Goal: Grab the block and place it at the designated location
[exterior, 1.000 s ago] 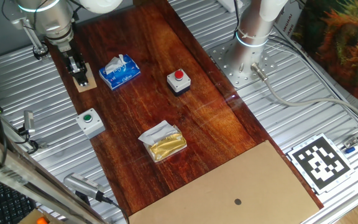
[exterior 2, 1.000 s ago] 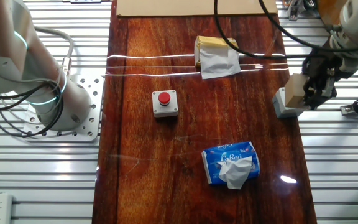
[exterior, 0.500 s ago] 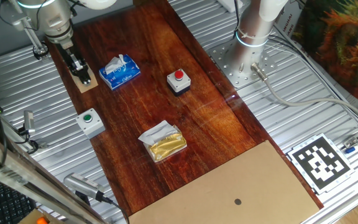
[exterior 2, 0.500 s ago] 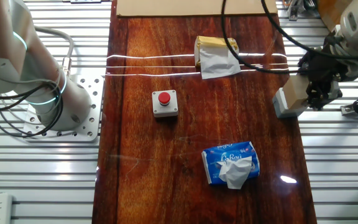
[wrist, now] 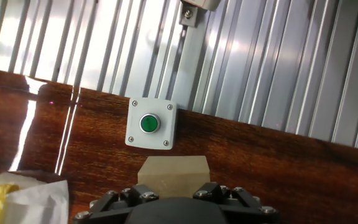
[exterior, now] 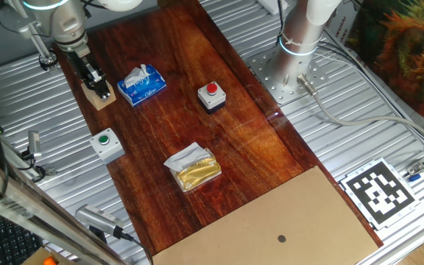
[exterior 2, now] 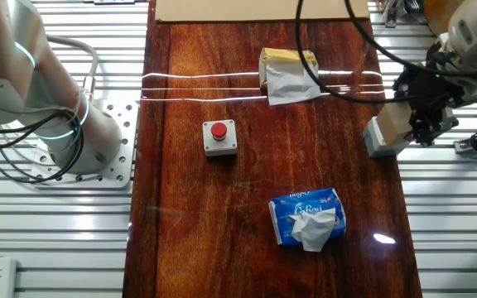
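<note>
The small plain light-tan wooden cube (exterior: 101, 98) is held in the claw above the board's edge. The large flat tan cardboard sheet (exterior: 271, 228), with a dark centre dot, lies well apart at the opposite end.

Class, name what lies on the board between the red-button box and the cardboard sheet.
Between the red-button box and the cardboard sheet lies a gold packet with white wrapping, shown in both fixed views.

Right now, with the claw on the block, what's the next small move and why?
Probably keep the block at this height. The claw seems shut on the wooden block, which looks already lifted above the board's edge, and the cardboard sheet lies at the far end, past the gold packet.
</note>
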